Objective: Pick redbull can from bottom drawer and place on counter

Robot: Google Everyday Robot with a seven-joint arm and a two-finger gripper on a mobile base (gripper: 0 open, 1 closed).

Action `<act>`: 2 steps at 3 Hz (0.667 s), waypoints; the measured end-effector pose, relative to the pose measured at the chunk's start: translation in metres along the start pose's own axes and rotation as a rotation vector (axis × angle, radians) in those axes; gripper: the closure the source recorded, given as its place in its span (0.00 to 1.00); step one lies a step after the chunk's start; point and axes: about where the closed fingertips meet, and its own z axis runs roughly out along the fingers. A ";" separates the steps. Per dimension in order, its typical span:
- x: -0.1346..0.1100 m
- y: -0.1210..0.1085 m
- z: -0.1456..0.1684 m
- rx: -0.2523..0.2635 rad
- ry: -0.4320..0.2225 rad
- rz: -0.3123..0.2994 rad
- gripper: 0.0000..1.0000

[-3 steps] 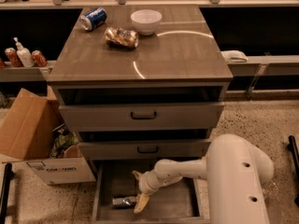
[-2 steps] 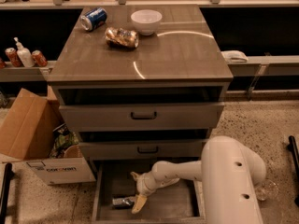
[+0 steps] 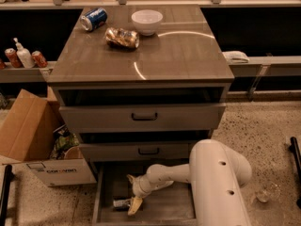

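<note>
Silvery redbull can (image 3: 121,203) just beside gripper (image 3: 130,194) inside bottom drawer (image 3: 165,208)

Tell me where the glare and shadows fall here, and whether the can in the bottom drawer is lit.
Camera view: a bright curved reflection streaks the glossy counter; the bottom drawer sits in shadow, so the redbull can shows only as a dim silvery glint; the gripper, beside the can inside the drawer, stands out pale.

Blue soda can (image 3: 93,19), gold-brown can (image 3: 122,37) and white bowl (image 3: 146,21) sit close together.
</note>
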 end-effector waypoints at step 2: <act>0.011 -0.006 0.039 -0.019 0.027 0.012 0.00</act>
